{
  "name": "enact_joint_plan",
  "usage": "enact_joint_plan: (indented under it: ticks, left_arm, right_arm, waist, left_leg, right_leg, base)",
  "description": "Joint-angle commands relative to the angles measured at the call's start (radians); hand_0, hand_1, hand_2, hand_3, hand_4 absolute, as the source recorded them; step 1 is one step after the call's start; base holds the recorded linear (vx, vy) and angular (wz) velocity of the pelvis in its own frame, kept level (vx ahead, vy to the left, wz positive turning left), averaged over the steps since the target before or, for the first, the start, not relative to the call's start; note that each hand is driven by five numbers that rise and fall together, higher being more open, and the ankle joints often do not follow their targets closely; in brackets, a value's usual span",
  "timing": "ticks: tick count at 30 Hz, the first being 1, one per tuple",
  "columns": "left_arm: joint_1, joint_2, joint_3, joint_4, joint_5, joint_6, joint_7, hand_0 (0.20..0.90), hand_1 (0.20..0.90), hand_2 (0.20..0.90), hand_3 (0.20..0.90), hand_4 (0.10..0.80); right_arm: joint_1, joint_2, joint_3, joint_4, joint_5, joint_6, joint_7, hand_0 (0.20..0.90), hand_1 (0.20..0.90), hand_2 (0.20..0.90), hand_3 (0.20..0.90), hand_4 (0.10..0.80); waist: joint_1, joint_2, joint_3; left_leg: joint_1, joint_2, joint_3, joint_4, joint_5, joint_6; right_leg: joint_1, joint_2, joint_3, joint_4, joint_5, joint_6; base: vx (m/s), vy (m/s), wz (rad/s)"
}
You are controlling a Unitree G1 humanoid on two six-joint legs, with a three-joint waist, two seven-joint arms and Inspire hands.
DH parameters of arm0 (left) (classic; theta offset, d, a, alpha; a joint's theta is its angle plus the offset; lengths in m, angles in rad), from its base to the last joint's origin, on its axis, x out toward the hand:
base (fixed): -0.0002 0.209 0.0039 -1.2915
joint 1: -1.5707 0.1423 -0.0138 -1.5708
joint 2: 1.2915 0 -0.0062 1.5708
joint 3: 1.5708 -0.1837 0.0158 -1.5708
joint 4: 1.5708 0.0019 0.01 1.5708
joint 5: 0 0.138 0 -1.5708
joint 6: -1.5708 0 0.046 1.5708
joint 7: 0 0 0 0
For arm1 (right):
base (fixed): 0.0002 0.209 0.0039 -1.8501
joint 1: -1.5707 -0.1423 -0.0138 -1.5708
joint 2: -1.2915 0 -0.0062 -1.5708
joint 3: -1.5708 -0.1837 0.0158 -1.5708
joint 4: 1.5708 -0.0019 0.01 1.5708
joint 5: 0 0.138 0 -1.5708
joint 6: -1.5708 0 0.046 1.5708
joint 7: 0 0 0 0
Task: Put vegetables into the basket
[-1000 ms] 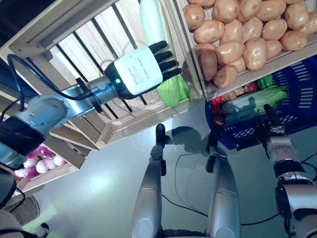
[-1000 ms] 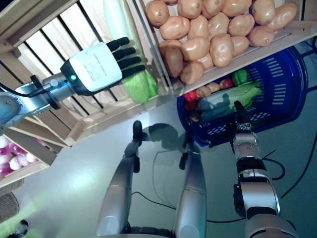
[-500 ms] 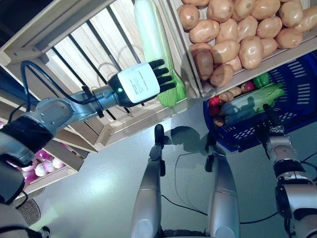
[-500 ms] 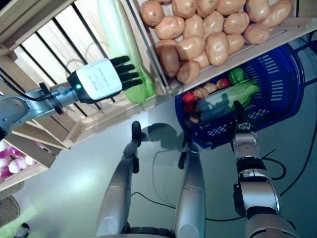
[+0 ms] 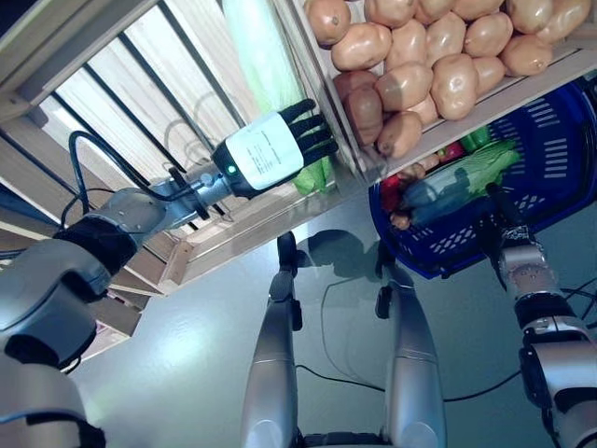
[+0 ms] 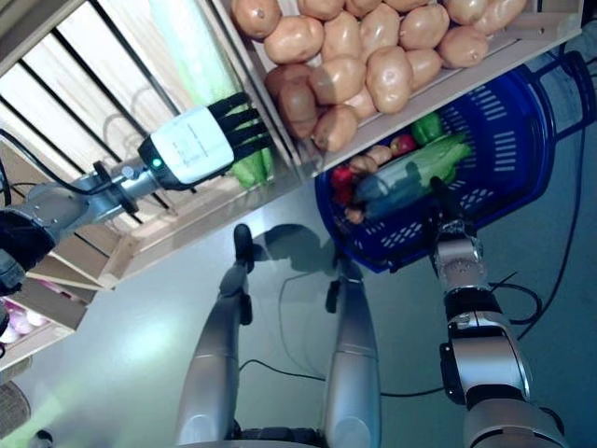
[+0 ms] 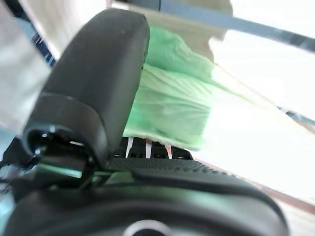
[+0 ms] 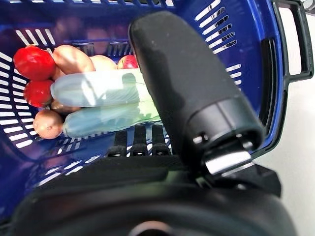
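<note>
A long pale green cabbage [image 5: 259, 56] lies in a slatted wooden crate [image 5: 201, 243] of the stand. My left hand [image 5: 269, 157] reaches into the crate with its fingers straight against the cabbage's leafy green end [image 7: 167, 103]; it is open. The blue basket [image 5: 560, 159] stands on the floor below the stand. In it lie long pale cabbages [image 8: 98, 88], red tomatoes [image 8: 32, 59], potatoes [image 8: 74, 59] and a green pepper [image 6: 427, 128]. My right hand [image 5: 499, 224] waits at the basket's near rim, fingers straight, open.
A crate of potatoes [image 5: 438, 65] sits on the shelf right of the cabbage crate, overhanging the basket. A wooden divider [image 5: 322, 89] separates the two crates. Grey floor [image 5: 168, 355] lies in front of the stand.
My left hand has reached further into the crate, onto the cabbage's green end. The camera has shifted a little. The right hand has stayed at the basket's rim.
</note>
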Motion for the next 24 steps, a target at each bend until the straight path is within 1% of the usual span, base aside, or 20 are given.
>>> enact_joint_plan:
  ticks: [1, 4, 6, 7, 8, 9, 16, 18, 21, 23, 24]
  left_arm:
    - [-0.046, 0.016, 0.063, 0.057, 0.013, 0.057, 0.025, 0.9, 0.9, 0.9, 0.9, 0.8]
    - [-0.065, 0.002, 0.058, 0.086, 0.015, 0.055, 0.007, 0.9, 0.9, 0.9, 0.9, 0.8]
    - [-0.078, -0.005, 0.056, 0.093, 0.004, 0.064, -0.029, 0.9, 0.9, 0.9, 0.9, 0.8]
    - [-0.086, -0.008, 0.051, 0.1, 0.014, 0.056, -0.047, 0.815, 0.815, 0.815, 0.815, 0.744]
    - [-0.092, -0.011, 0.046, 0.104, 0.014, 0.054, -0.066, 0.418, 0.418, 0.418, 0.418, 0.478]
    - [-0.095, -0.012, 0.041, 0.103, 0.003, 0.06, -0.08, 0.3, 0.3, 0.3, 0.3, 0.4]
    - [-0.111, -0.007, 0.033, 0.08, -0.033, 0.076, -0.125, 0.3, 0.3, 0.3, 0.3, 0.4]
    - [-0.111, -0.009, 0.037, 0.08, 0.008, 0.05, -0.138, 0.3, 0.3, 0.3, 0.3, 0.4]
    - [-0.101, 0.006, 0.035, 0.05, 0.014, 0.033, -0.158, 0.3, 0.3, 0.3, 0.3, 0.4]
    - [-0.089, 0.019, 0.045, 0.031, 0.003, 0.05, -0.143, 0.3, 0.3, 0.3, 0.3, 0.4]
    - [-0.079, 0.032, 0.058, 0.026, -0.026, 0.072, -0.107, 0.3, 0.3, 0.3, 0.3, 0.4]
  right_arm:
    - [0.018, -0.081, 0.012, -0.054, -0.024, -0.059, -0.044, 0.9, 0.9, 0.9, 0.9, 0.8]
    - [0.007, -0.077, 0.01, -0.046, -0.036, -0.055, -0.041, 0.9, 0.9, 0.9, 0.9, 0.8]
    - [0.002, -0.077, 0.017, -0.051, -0.031, -0.057, -0.048, 0.9, 0.9, 0.9, 0.9, 0.8]
    - [0.0, -0.075, 0.017, -0.053, -0.034, -0.057, -0.052, 0.9, 0.9, 0.9, 0.9, 0.8]
    - [-0.001, -0.071, 0.016, -0.054, -0.039, -0.058, -0.054, 0.9, 0.9, 0.9, 0.9, 0.8]
    - [-0.002, -0.068, 0.017, -0.056, -0.042, -0.059, -0.056, 0.9, 0.9, 0.9, 0.9, 0.8]
    - [0.018, -0.067, 0.018, -0.081, -0.039, -0.069, -0.045, 0.9, 0.9, 0.9, 0.9, 0.8]
    - [0.028, -0.057, 0.016, -0.084, -0.044, -0.078, -0.037, 0.9, 0.9, 0.9, 0.9, 0.8]
    - [0.042, -0.045, 0.019, -0.102, -0.087, -0.085, -0.031, 0.9, 0.9, 0.9, 0.9, 0.8]
    - [0.05, -0.048, 0.023, -0.117, -0.076, -0.095, -0.015, 0.9, 0.9, 0.9, 0.9, 0.8]
    - [0.059, -0.052, 0.021, -0.13, -0.082, -0.104, 0.002, 0.9, 0.9, 0.9, 0.9, 0.8]
  waist:
    - [0.004, -0.043, -0.003]
    - [0.0, -0.042, -0.003]
    - [-0.001, -0.042, -0.003]
    - [-0.003, -0.042, -0.003]
    - [-0.005, -0.042, -0.003]
    - [-0.006, -0.041, -0.003]
    - [-0.01, -0.041, -0.003]
    - [-0.01, -0.044, -0.003]
    - [-0.008, -0.049, -0.003]
    - [-0.005, -0.053, -0.003]
    - [-0.002, -0.057, -0.003]
  left_leg:
    - [-0.038, -0.04, 0.058, 0.043, -0.006, 0.037]
    - [-0.034, -0.042, 0.059, 0.042, -0.007, 0.035]
    - [-0.034, -0.043, 0.06, 0.042, -0.007, 0.034]
    - [-0.035, -0.043, 0.061, 0.043, -0.008, 0.033]
    - [-0.037, -0.042, 0.061, 0.046, -0.009, 0.032]
    - [-0.038, -0.042, 0.06, 0.048, -0.01, 0.031]
    - [-0.024, -0.041, 0.069, 0.04, -0.014, 0.035]
    - [-0.01, -0.041, 0.072, 0.038, -0.017, 0.035]
    - [0.031, -0.04, 0.075, 0.024, -0.019, 0.035]
    - [0.061, -0.038, 0.079, 0.009, -0.017, 0.036]
    - [0.09, -0.037, 0.081, -0.003, -0.016, 0.036]
  right_leg:
    - [0.083, 0.114, -0.029, -0.115, 0.079, -0.059]
    - [0.087, 0.115, -0.028, -0.119, 0.08, -0.059]
    - [0.088, 0.114, -0.029, -0.12, 0.078, -0.058]
    - [0.087, 0.114, -0.029, -0.119, 0.077, -0.058]
    - [0.085, 0.113, -0.028, -0.118, 0.077, -0.058]
    - [0.084, 0.114, -0.026, -0.118, 0.078, -0.059]
    - [0.097, 0.115, -0.028, -0.124, 0.069, -0.062]
    - [0.11, 0.116, -0.031, -0.123, 0.064, -0.064]
    - [0.151, 0.116, -0.036, -0.136, 0.064, -0.065]
    - [0.182, 0.115, -0.04, -0.147, 0.063, -0.063]
    - [0.212, 0.115, -0.044, -0.154, 0.059, -0.063]
  base:
    - [-0.008, -0.003, -0.04]
    - [0.0, 0.01, -0.05]
    - [0.001, 0.003, -0.02]
    - [0.0, 0.0, 0.0]
    - [0.0, 0.0, 0.0]
    - [0.0, 0.0, 0.0]
    - [-0.007, 0.002, -0.02]
    - [0.0, 0.0, 0.0]
    - [0.0, 0.0, 0.0]
    - [0.0, 0.0, 0.0]
    - [-0.019, -0.008, -0.04]
